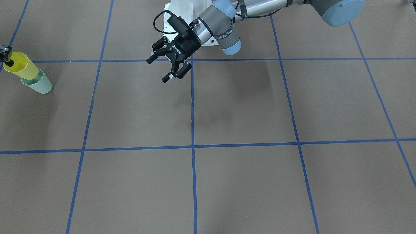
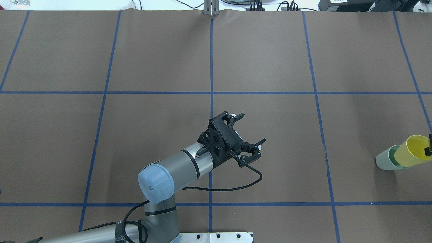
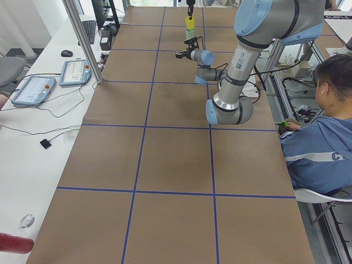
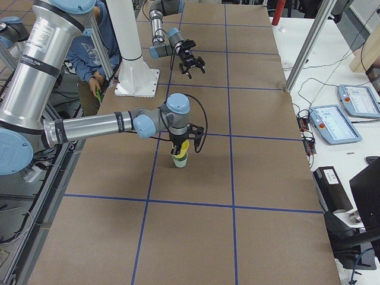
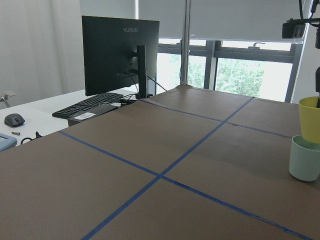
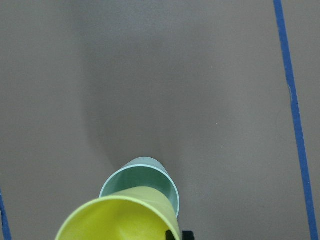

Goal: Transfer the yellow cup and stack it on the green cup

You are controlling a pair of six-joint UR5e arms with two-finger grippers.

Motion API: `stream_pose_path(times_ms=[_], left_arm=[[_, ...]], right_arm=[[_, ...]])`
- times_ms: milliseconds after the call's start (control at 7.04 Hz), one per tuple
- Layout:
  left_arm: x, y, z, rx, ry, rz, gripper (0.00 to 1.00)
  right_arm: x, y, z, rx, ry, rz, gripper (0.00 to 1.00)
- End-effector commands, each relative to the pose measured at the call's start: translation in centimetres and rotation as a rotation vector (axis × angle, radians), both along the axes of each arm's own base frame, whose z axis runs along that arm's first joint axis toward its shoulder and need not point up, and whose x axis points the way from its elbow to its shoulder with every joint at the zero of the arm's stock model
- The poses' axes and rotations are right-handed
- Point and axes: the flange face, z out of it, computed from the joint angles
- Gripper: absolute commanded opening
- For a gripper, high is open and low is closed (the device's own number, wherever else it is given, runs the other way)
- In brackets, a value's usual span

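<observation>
Open brown table (image 2: 270, 50) surface seen on all sides of left gripper (image 2: 252, 128), which is held spread above centre. Only obstruction on surface: green cup (image 2: 384, 161) near robot's right edge. Its mouth is blocked by tilted yellow cup (image 2: 410, 152), pinched at rim by right gripper (image 4: 184, 144).

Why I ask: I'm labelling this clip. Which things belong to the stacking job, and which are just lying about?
Job:
- yellow cup, tilted, base entering the green cup
- right end effector, gripping the yellow cup's rim
- left end effector, open, empty

Lying about:
- monitor
- keyboard
- mouse
</observation>
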Motion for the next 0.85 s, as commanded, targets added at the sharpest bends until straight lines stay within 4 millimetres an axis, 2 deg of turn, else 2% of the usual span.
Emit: stream_pose_path(times_ms=[0, 568, 710], left_arm=[[-0.04, -0.08, 0.07, -0.006, 0.0, -0.015, 1.0], [-0.03, -0.08, -0.02, -0.006, 0.0, -0.015, 1.0], [-0.03, -0.08, -0.12, -0.008, 0.003, -0.014, 1.0]], right_arm=[[-0.5, -0.59, 0.32, 0.001, 0.001, -0.006, 0.0], [-0.61, -0.78, 1.15, -0.012, 0.006, -0.007, 0.0], [-0.67, -0.76, 1.07, -0.011, 0.005, -0.007, 0.68]])
